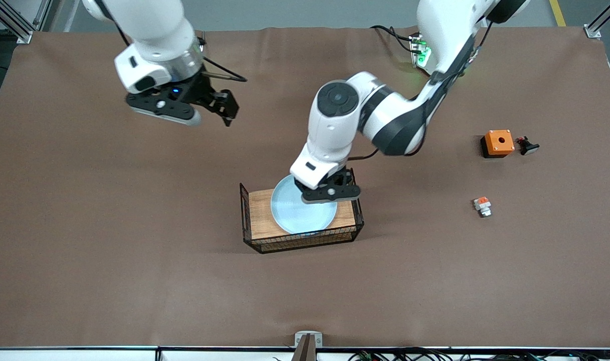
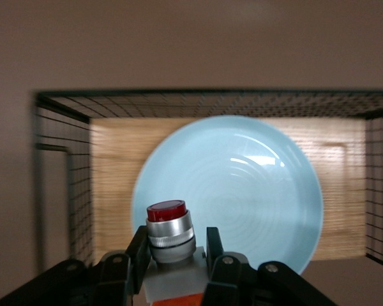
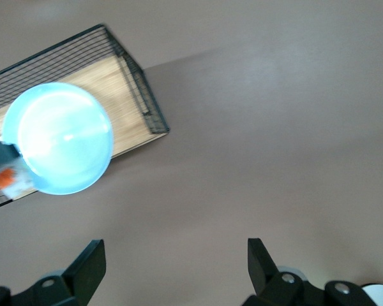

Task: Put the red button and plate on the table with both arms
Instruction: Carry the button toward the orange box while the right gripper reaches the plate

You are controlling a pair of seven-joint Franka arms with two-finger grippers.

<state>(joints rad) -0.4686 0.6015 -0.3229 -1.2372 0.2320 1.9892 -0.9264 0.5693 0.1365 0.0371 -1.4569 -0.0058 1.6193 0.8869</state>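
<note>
The pale blue plate (image 1: 297, 213) lies on the wooden board of a wire-sided basket (image 1: 258, 215) at the middle of the brown table (image 1: 134, 240). My left gripper (image 1: 330, 194) is over the plate's rim, on the robots' side, and is shut on the red button (image 2: 169, 228). The button's red cap points at the plate (image 2: 242, 191), and its silver body and orange block sit between the fingers. In the front view the button is hidden by the gripper. My right gripper (image 1: 228, 108) is open and empty, up over bare table toward the right arm's end. The right wrist view shows its gripper (image 3: 175, 261) and the plate (image 3: 57, 137).
Toward the left arm's end lie an orange box (image 1: 498, 142), a black part with a pale cap (image 1: 528, 146) beside it, and a white-orange part with a silver cap (image 1: 482, 206) nearer the front camera. The basket's black wire sides (image 2: 57, 166) rise around the plate.
</note>
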